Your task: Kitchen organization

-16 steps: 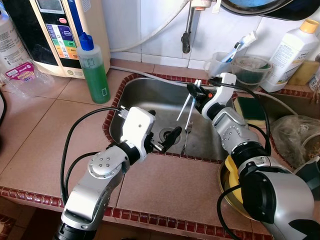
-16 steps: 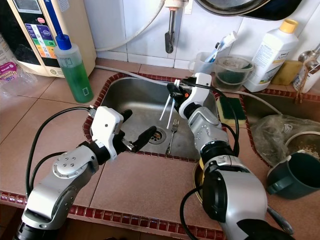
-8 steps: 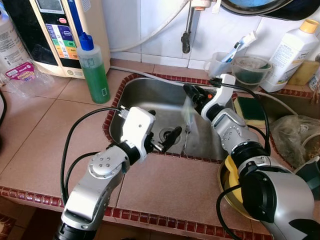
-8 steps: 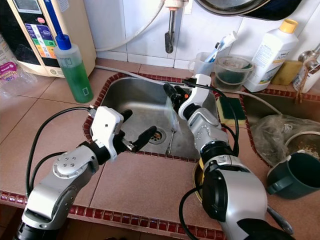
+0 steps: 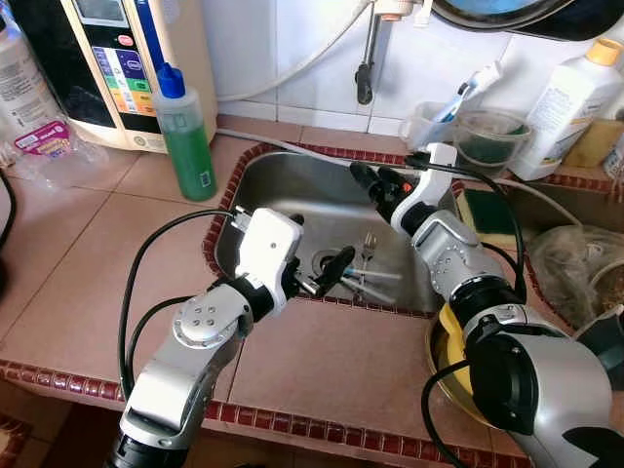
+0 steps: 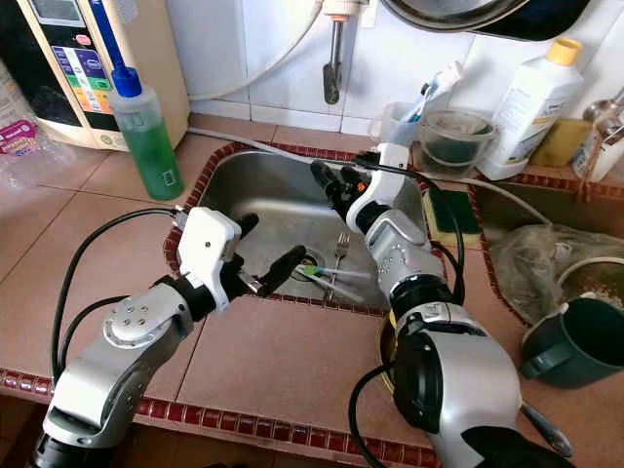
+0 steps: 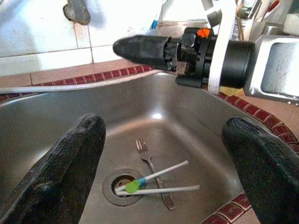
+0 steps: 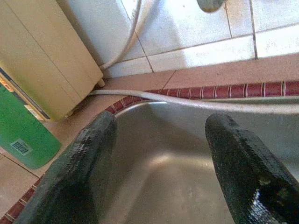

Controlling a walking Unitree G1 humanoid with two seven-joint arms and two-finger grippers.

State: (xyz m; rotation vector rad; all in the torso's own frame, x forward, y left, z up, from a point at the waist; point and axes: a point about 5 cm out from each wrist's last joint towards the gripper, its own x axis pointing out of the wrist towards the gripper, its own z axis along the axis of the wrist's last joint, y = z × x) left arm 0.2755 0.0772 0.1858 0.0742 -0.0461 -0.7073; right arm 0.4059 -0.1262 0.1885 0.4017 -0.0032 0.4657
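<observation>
Your right gripper (image 5: 369,181) hangs over the back half of the sink (image 5: 283,185) with its fingers spread wide and nothing between them. The two straws (image 7: 159,182) lie crossed on the sink floor, one with a green tip, their near ends right by the drain (image 7: 122,186). The fork (image 7: 152,167) lies under them, tines pointing to 12 o'clock from the drain. Your left gripper (image 5: 325,275) hovers just inside the sink's front rim, at about 8 o'clock from the drain, fingers also wide apart and empty.

The right gripper has just released the straws into the sink. If these pieces are to come out, the left gripper is already lined up, so I would use it. Take one item at a time. The straws are thin, light and likely to roll or flex, so come down with the fingers straddling a straw across its length, near the middle where it lies clear of the fork, and close gently. Avoid the crossing point, where you would pinch two things at once. Keep the fingertips off the drain opening. Leave the fork until the straws are gone; then its handle lies free for a flat grip.

Hold the right gripper high so the two arms do not crowd.
</observation>
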